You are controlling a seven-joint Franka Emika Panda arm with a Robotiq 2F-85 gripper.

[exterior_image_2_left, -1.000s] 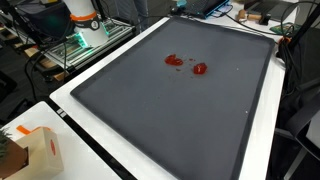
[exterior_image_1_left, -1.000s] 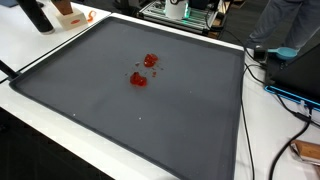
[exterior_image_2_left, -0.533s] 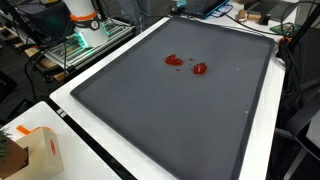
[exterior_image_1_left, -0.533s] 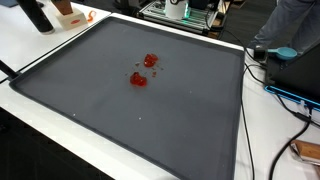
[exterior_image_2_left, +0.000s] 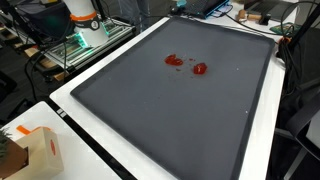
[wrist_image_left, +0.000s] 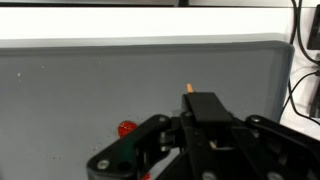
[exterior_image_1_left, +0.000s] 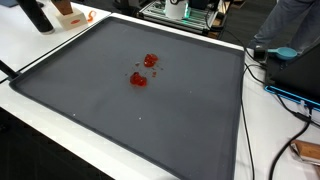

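Unmoved since the earlier frames: red pieces [exterior_image_1_left: 138, 79] close together on the grey mat [exterior_image_1_left: 120, 130]. Above the mat, just right of one piece, tool [wrist_image_left: 205, 125]; apart or together, cannot tell.

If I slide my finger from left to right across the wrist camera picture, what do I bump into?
red piece → small tan sliver → black cables. The first lies on the grey mat; the second sticks out of the gripper. The gripper spreads across the bottom of the picture, so it has no clear place in the order.
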